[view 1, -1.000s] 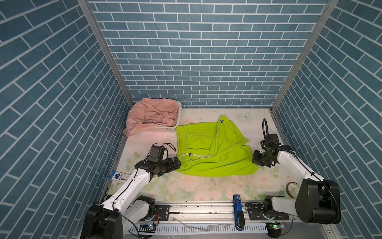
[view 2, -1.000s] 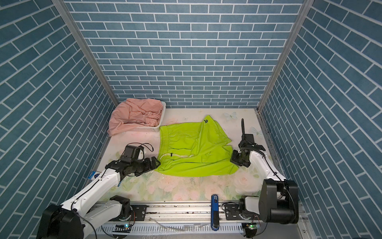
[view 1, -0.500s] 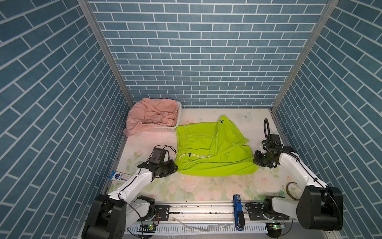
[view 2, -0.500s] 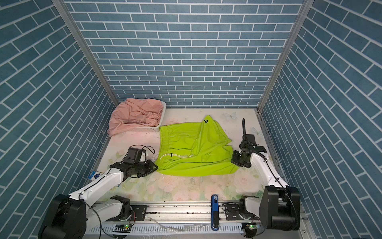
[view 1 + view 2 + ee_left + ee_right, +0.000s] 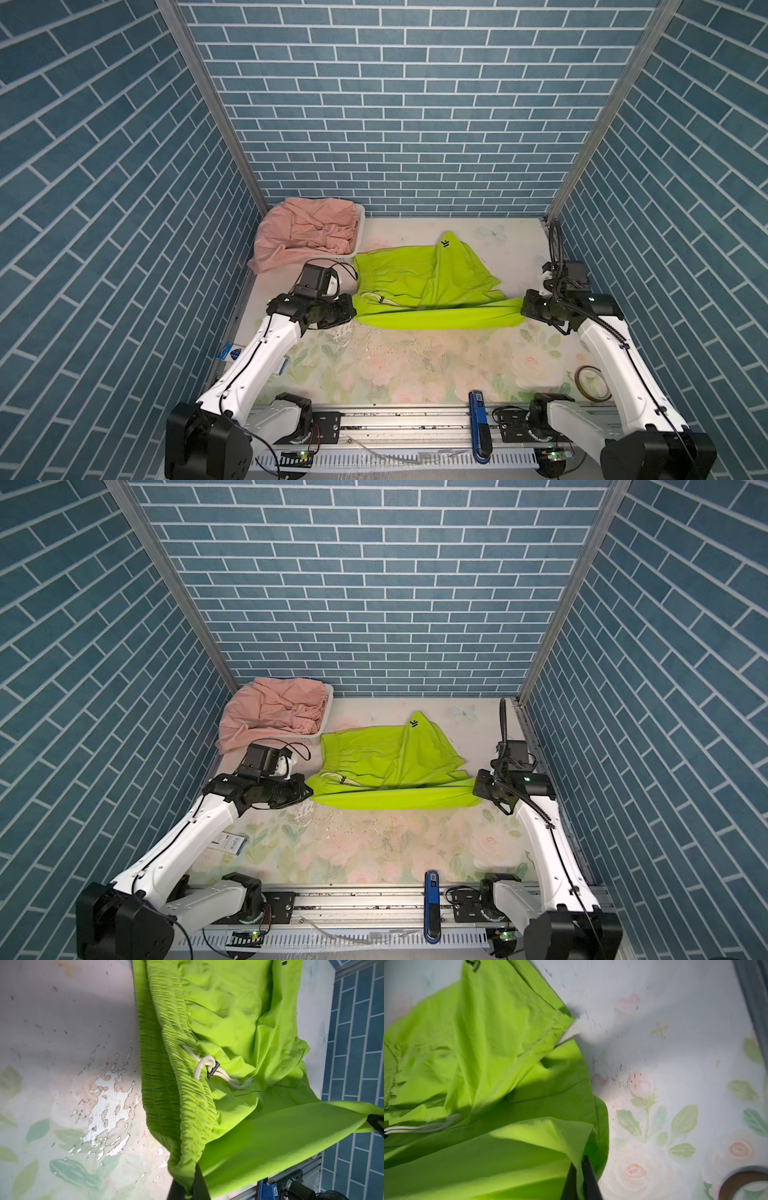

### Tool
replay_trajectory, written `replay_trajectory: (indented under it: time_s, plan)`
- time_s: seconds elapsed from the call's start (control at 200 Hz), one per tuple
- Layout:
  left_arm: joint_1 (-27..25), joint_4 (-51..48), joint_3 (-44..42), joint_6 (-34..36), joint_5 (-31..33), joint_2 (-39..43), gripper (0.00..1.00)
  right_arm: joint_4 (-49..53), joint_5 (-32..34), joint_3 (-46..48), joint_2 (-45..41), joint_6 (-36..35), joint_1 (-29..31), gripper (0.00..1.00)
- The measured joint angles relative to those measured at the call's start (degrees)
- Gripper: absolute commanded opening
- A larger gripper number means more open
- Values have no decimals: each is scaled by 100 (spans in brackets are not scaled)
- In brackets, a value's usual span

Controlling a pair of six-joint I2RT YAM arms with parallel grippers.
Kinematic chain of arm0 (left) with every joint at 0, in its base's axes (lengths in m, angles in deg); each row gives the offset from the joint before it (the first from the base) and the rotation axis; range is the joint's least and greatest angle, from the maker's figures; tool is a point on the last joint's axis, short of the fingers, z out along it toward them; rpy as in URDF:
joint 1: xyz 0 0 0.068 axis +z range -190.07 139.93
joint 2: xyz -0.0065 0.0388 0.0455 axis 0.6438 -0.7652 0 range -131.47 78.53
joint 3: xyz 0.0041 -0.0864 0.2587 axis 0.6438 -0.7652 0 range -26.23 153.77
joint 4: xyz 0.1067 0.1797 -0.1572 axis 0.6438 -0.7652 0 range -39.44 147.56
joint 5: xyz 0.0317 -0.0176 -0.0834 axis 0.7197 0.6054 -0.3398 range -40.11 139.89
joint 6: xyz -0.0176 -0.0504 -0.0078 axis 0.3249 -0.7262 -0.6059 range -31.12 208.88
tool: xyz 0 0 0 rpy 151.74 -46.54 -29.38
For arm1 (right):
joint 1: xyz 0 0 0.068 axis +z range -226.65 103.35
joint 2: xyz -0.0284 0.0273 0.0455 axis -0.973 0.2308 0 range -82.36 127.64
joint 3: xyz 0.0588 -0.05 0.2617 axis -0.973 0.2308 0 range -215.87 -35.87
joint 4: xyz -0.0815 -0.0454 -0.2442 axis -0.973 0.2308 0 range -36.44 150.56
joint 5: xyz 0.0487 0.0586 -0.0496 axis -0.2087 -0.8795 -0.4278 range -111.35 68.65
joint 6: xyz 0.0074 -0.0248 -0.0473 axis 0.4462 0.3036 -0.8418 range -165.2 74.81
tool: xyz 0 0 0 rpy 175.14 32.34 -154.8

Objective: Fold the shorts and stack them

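The lime-green shorts (image 5: 428, 291) lie in the middle of the desk (image 5: 415, 365), waistband (image 5: 166, 1064) to the left and legs to the right. One leg is flopped across the other, so its black logo (image 5: 445, 244) sits at the far edge. The white drawstring (image 5: 207, 1066) trails loose near the waistband.

The left hand (image 5: 187, 1188) is clenched on the near-left corner of the waistband. The right hand (image 5: 581, 1180) is clenched on the near-right hem corner. Between them the near edge runs as one straight, taut line in both top views. It is raised well off the desk.

The salmon-pink shorts (image 5: 303, 237) are crumpled at the far left, half in the white basket (image 5: 360, 216) and spilling over its left side. A roll of tape (image 5: 588, 380) lies near the right arm's base, well apart from the cloth.

My judgement is that the task is at an early stage. The green pair is gripped for a first fold but not yet folded. The pink pair has not been laid out, and no stack exists.
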Motion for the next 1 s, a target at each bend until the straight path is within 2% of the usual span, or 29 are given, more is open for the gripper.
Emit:
replay_trajectory:
  time_s: [0.335, 0.555, 0.785, 1.0]
  plan:
    - [-28, -1851, 1167, 299, 7, 190, 0, 544, -74, -542, -1005, -315, 48, 0]
    - [-35, -2721, 1582, 306, 131, 673, 0, 846, -350, -949, -970, -481, 57, 0]
    - [-39, -2647, 1303, 339, 232, 422, 0, 691, -673, -1464, -63, -684, 81, 0]
    - [24, -2234, 1353, 546, 459, -238, 0, 212, -966, -2188, 1484, -1012, 116, 0]
